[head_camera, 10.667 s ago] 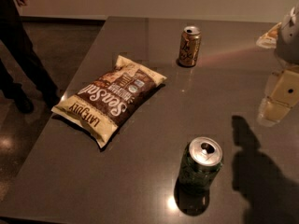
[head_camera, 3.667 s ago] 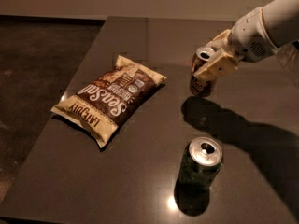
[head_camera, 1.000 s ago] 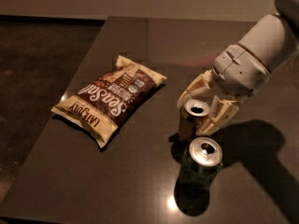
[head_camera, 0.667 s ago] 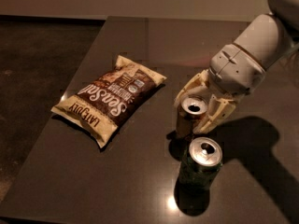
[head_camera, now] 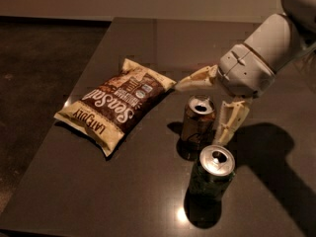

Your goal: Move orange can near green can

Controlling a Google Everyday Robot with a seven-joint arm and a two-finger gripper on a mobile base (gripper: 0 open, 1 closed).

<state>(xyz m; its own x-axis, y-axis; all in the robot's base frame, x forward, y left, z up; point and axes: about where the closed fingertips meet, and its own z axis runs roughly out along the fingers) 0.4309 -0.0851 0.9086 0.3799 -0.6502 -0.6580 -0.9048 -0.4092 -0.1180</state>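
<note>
Camera view: end effector (head_camera: 199,113) is straddling orange can (head_camera: 198,125) open-jawed, green can (head_camera: 213,174) just beside; straight-up withdrawal is looking safest.

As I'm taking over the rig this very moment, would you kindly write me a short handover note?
Gripper: open, fingers spread either side of the orange can, not clamping it.
Orange can: upright on the table, close beside the green can, which is also upright. Chip bag lies to their left.
Done: orange can appears placed near green can.
Left: probably just lifting the arm clear without knocking either can.
</note>
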